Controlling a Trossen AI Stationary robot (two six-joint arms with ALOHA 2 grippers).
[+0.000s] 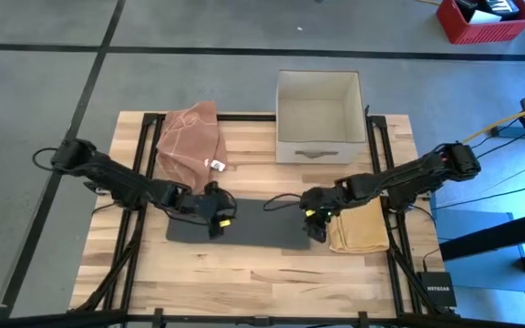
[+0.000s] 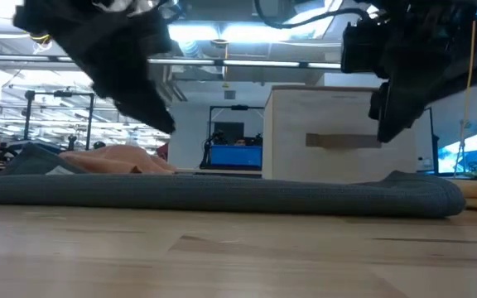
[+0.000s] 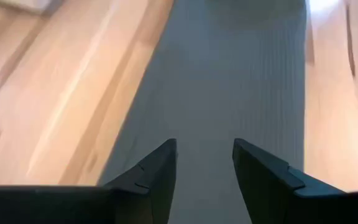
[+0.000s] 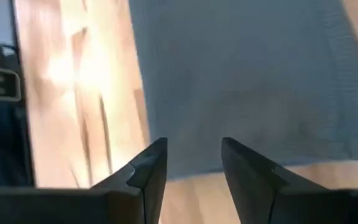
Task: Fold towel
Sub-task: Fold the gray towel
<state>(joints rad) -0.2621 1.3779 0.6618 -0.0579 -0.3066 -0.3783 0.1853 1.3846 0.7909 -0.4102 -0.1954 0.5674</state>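
- High view: a grey towel lies flat along the near middle of the wooden table. The left gripper hangs over the towel's left end, the right gripper over its right end. A brown cloth sits bunched at the table's far left, a white box stands at the far edge, and a tan cloth lies folded just right of the towel. A red crate stands on the floor beyond.
- Low view: the towel stretches across the tabletop, its right end rolled into a soft fold. Both arms hang above it, clear of the fabric. The box rises behind, with the brown cloth to the left.
- Left wrist view: the left gripper has its fingers parted with nothing between them, the towel spread beneath, bare wood on either side.
- Right wrist view: the right gripper also shows fingers apart and empty, poised above the towel's edge where it meets the wood.
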